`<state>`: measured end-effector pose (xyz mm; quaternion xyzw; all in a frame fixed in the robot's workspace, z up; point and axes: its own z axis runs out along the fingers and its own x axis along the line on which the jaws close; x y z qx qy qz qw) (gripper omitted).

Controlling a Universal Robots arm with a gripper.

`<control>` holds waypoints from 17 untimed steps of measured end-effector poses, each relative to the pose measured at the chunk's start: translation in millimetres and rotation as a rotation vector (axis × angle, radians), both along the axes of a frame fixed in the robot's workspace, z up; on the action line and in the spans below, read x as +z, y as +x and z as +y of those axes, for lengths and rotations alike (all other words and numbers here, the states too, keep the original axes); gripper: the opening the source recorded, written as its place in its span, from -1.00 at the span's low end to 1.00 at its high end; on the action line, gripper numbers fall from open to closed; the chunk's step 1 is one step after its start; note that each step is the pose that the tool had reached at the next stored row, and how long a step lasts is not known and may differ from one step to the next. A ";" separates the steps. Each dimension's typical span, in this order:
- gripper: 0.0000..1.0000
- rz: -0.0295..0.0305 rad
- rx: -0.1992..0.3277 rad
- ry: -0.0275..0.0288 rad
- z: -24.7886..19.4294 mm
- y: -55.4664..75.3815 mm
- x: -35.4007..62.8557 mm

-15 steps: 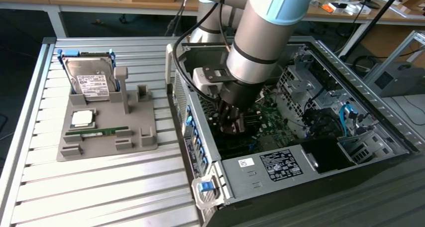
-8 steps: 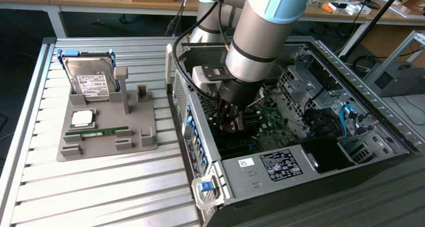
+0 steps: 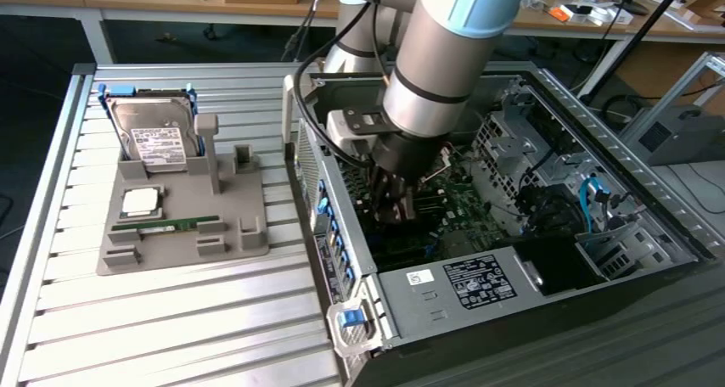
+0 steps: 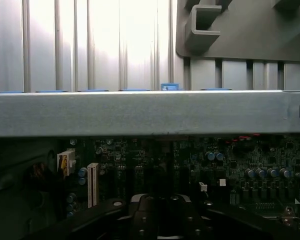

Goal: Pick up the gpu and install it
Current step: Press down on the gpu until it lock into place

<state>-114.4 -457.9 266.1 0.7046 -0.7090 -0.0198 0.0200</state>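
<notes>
Evidently the install step was in hand: the gripper (image 3: 399,207) stood inside the computer case (image 3: 634,192), fingers together, over the motherboard (image 4: 230,160). Whether they clamped the gpu could not be told. Seating would call for straight pressure into the slot.

Arm (image 3: 453,56) reaching into open computer case (image 3: 634,183), parts tray (image 3: 182,234) beside it — exterior view's left.

We are seeing white labels on the hard drive (image 3: 155,141) and on the computer case (image 3: 487,283), but we are finding their print too small to read.
</notes>
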 end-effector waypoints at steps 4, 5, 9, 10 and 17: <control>-0.79 0.0001 0.000 -0.0001 2.9 0.0 0.0; -0.79 0.0001 0.000 -0.0001 2.9 0.0 0.0; -0.79 -0.0001 0.000 0.0001 2.8 -0.3 -0.1; -0.79 -0.0001 0.000 0.0000 2.6 -1.1 -0.1; -0.79 -0.0003 0.000 0.0002 2.3 -4.6 -0.2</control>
